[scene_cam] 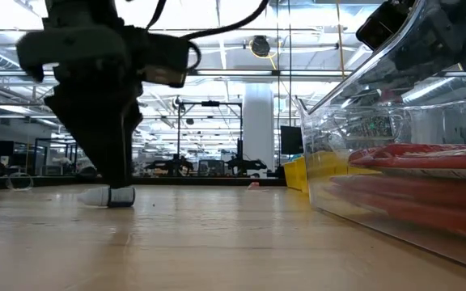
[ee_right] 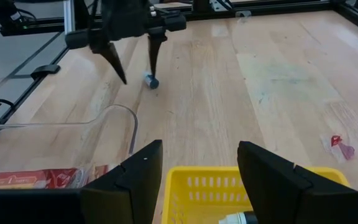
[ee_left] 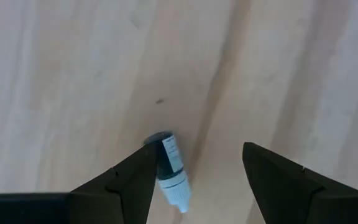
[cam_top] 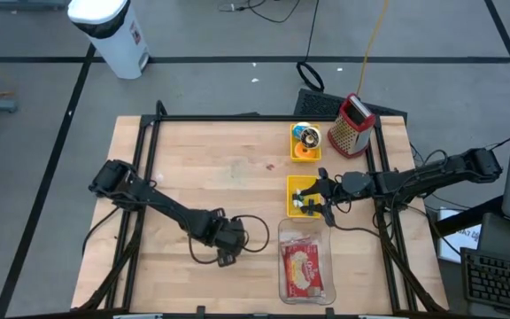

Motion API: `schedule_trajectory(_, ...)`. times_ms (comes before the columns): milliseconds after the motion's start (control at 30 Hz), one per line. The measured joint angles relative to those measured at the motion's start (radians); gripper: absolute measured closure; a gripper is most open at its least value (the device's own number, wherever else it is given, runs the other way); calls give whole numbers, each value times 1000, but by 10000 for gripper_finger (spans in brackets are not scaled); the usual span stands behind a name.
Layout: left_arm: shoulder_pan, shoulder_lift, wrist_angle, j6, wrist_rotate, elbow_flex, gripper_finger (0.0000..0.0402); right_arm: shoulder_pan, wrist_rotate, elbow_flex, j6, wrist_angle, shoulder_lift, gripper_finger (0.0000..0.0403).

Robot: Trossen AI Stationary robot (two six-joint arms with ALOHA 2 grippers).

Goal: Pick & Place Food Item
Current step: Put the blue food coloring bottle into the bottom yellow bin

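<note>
A small bottle (ee_left: 168, 169) with a white cap and a dark body lies on its side on the bare wooden table (cam_top: 220, 168), toward six o'clock of the tabletop in the high view. The left gripper (ee_left: 197, 180) hangs straight over it with its jaws spread; the bottle lies against the inner edge of one finger, the other finger stands well clear, and nothing is pinched. In the low view the bottle (scene_cam: 108, 196) rests flat on the wood at the foot of that gripper (scene_cam: 116, 174).

At three o'clock from the bottle, nearby, sits a clear plastic container (cam_top: 305, 262) holding a red food packet (cam_top: 301, 268). At one o'clock from the bottle, just beyond the container, stands a yellow basket (cam_top: 296, 188). The right gripper (cam_top: 317, 199) reaches over it, its arm coming in from three o'clock; its jaws are spread and hold nothing, and in its own wrist view a pale item (ee_right: 240, 218) shows only partly inside the basket (ee_right: 216, 186).

At twelve o'clock of that basket is a second yellow tray (cam_top: 304, 142) with a blue-and-orange item, and at its three o'clock an upright red-topped grater (cam_top: 351, 126). A scrap of red wrapper (ee_right: 339, 145) lies on open wood. Off the table at eleven o'clock stands a white bin (cam_top: 113, 31).
</note>
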Motion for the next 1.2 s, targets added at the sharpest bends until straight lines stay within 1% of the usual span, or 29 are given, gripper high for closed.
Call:
schedule_trajectory(400,3,-2,1,-118,-3,-79,163,0,0,0,0,0,0,207)
schedule_trajectory(533,-1,-5,1,-83,11,-89,164,0,0,0,0,0,0,207)
schedule_trajectory(600,-5,-5,1,-55,16,-89,172,0,0,0,0,0,0,207)
schedule_trajectory(700,-7,-5,0,-27,20,-90,207,0,0,0,0,0,0,207)
schedule_trajectory(833,-4,-4,1,-4,15,-90,274,0,0,0,0,0,0,207)
schedule_trajectory(967,16,-4,4,139,-4,-86,334,0,0,0,0,6,0,207)
schedule_trajectory(1033,31,-2,0,228,-46,-77,349,0,1,0,1,40,1,207)
schedule_trajectory(1067,41,1,-5,272,-93,-70,349,0,5,0,10,69,4,207)
schedule_trajectory(1133,63,5,-5,355,-223,-53,349,0,35,0,53,134,15,207)
schedule_trajectory(1200,81,4,7,448,-384,-21,343,0,112,0,119,183,38,207)
